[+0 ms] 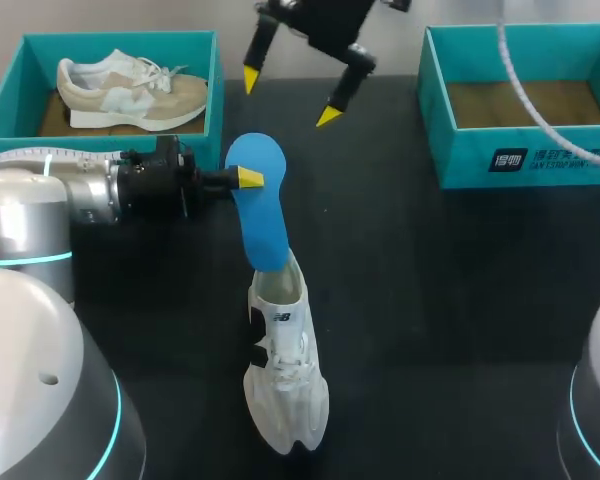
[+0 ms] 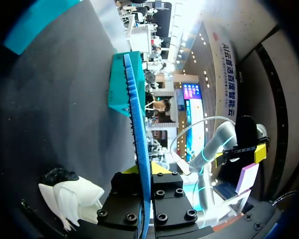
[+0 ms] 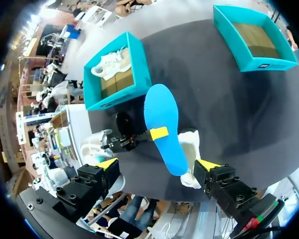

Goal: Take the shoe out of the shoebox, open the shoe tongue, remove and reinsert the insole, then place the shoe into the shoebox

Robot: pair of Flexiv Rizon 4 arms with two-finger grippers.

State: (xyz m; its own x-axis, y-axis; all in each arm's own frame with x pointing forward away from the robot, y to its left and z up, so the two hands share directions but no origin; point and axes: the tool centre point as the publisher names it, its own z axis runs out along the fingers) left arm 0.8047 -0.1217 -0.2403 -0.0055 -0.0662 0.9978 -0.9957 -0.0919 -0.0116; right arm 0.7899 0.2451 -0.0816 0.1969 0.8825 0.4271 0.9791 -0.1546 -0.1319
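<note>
Silver arms (image 1: pixel 40 200), black grippers (image 1: pixel 289 97), probably corrugated cable (image 1: pixel 520 95).

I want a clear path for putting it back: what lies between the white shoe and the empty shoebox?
Nothing. In the head view, the stretch from the white shoe to the empty shoebox is bare black table.

A blue insole (image 1: pixel 257 205) is held in the left gripper, out of the white shoe (image 1: pixel 285 390), well apart from the open teal shoebox (image 1: pixel 525 158).

white print (image 1: pixel 550 158) on shoebox (image 1: pixel 460 160) front, logo (image 1: pixel 280 317) on shoe tongue (image 1: pixel 288 303)
</note>
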